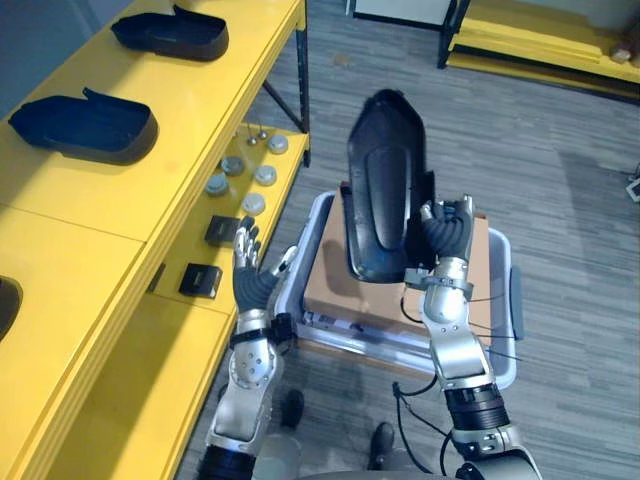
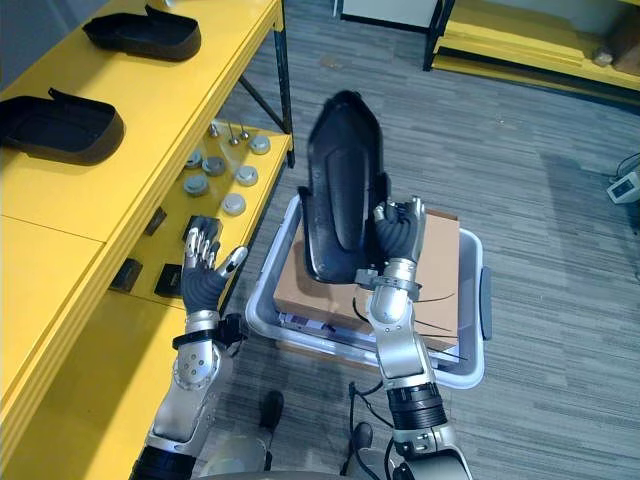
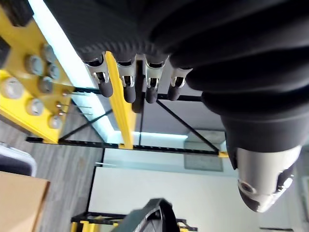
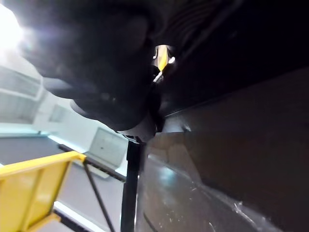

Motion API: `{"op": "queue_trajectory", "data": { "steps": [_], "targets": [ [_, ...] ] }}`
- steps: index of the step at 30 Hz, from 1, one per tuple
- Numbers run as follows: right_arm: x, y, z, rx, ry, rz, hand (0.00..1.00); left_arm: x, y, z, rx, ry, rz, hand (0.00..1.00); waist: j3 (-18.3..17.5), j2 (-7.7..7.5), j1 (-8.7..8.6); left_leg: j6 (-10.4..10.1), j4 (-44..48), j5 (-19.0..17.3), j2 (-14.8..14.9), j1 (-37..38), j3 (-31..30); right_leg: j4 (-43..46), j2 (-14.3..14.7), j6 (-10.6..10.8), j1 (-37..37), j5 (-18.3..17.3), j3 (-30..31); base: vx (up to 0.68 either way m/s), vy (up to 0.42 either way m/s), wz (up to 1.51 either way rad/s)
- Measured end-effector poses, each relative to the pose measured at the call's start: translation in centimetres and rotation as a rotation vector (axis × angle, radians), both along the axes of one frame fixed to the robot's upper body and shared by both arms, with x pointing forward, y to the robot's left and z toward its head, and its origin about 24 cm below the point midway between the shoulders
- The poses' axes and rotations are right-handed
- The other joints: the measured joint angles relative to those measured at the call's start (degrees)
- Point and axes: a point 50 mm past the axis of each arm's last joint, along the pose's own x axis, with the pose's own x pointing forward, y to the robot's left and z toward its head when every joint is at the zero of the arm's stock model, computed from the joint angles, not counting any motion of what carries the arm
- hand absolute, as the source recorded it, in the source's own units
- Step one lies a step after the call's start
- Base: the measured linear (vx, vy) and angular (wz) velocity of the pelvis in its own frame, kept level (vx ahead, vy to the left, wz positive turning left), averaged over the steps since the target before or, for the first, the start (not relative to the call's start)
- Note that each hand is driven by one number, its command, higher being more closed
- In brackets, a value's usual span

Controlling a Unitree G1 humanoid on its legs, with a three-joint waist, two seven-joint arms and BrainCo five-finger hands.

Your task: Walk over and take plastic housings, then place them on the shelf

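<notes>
Left eye view: a black housing point(image 1: 385, 185) is gripped upright by the right hand point(image 1: 447, 235) above a grey bin point(image 1: 505, 300). The left hand point(image 1: 252, 275) is spread open by the yellow shelf point(image 1: 190, 120), where two housings point(image 1: 85, 125) point(image 1: 170, 35) are laid.

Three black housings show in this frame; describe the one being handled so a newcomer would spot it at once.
Start at the grey bin holding a cardboard box, on the floor beside the yellow shelf. Above it the right hand grips a black plastic housing. Unlike the near housing and far housing lying on the shelf top, this one stands upright in the air.
</notes>
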Motion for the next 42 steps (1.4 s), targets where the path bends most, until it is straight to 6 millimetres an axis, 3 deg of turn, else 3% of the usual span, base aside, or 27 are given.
{"op": "queue_trajectory", "data": {
  "steps": [6,11,12,25,32,33,42],
  "targets": [
    [-1.1,3.3,0.9,-0.064,-0.055,0.135,1.00,0.6,-1.4,1.2,-0.002,-0.032,-0.025,0.00,-1.33,-0.02,-0.92,0.06,-0.19,-0.04,0.15,0.75,1.50,-0.11,0.02,0.00,-0.10,0.49,1.51,-0.02,0.005,-0.13],
    [-1.4,4.0,1.3,-0.066,-0.077,0.163,1.00,0.8,-1.3,1.5,-0.018,-0.035,0.007,0.00,-3.18,-0.01,-0.99,0.08,-0.94,-0.03,0.20,1.20,2.75,-0.35,-0.04,0.16,-0.55,0.86,2.93,-0.01,0.005,-0.14],
    [-1.6,4.2,1.4,-0.066,-0.085,0.171,1.00,1.1,-1.3,1.6,-0.028,-0.032,0.013,1.00,-3.47,0.01,-1.05,0.08,-0.99,-0.03,0.20,1.20,2.77,-0.35,-0.06,0.17,-0.60,0.87,2.96,0.00,0.000,0.00],
    [-2.5,5.1,2.5,-0.118,-0.164,0.231,1.00,2.0,-0.2,1.5,-0.099,0.005,0.061,1.00,-4.75,-0.11,-1.36,0.09,-1.18,-0.02,0.20,1.94,2.92,-0.46,-0.07,0.18,-0.09,0.87,3.12,0.00,0.000,0.00],
    [-2.8,5.7,3.3,-0.157,-0.225,0.275,1.00,2.0,-0.4,1.4,-0.129,0.023,0.036,1.00,-6.36,-0.23,-2.37,0.09,-1.21,-0.02,0.23,1.92,2.96,-0.55,-0.04,0.18,-0.09,0.88,3.14,0.00,0.000,0.00],
    [-2.8,5.7,3.3,-0.158,-0.225,0.274,0.00,2.0,-0.4,1.4,-0.130,0.024,0.035,1.00,-6.37,-0.24,-2.37,0.09,-1.21,-0.02,0.25,1.92,2.97,-0.55,-0.03,0.17,-0.10,0.88,3.15,-0.03,-0.008,-0.01],
    [-3.1,5.4,4.0,-0.094,-0.283,0.348,0.00,2.1,-0.6,1.2,-0.089,0.040,0.019,1.00,-6.39,-0.25,-2.46,0.09,-1.21,-0.02,0.26,1.98,3.17,-0.56,-0.03,0.18,-0.08,0.91,3.28,0.00,0.000,0.00]
  ]
}}
